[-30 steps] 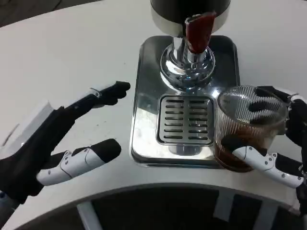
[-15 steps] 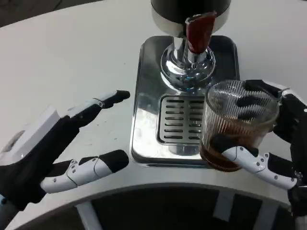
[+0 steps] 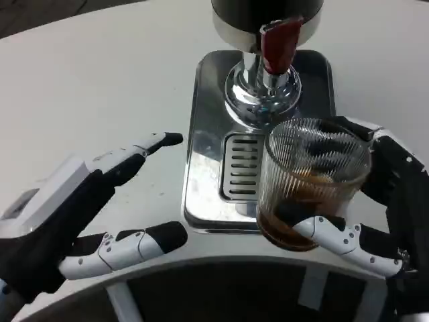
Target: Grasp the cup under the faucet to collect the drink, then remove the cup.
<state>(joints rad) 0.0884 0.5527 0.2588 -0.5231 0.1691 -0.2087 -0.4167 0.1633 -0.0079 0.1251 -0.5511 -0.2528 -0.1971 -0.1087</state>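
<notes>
A ribbed clear glass cup (image 3: 310,181) with dark brown drink in its bottom hangs over the front right of the steel drip tray (image 3: 208,121). My right hand (image 3: 375,208) grips it, thumb across the near side and fingers wrapped round the far side. The cup stands in front of the chrome faucet (image 3: 263,87) with its red lever (image 3: 276,41), slightly right of the spout. My left hand (image 3: 80,215) is open at the lower left, fingers spread and pointing toward the tray, holding nothing.
The slotted drain grate (image 3: 242,164) shows partly behind the cup. The dispenser's dark body (image 3: 267,12) sits at the top. The white table (image 3: 94,80) ends in a curved front edge just below both hands.
My right hand has lifted the cup and carried it left and toward me, so it looks larger and covers more of the grate. The left hand has stayed about where it was.
</notes>
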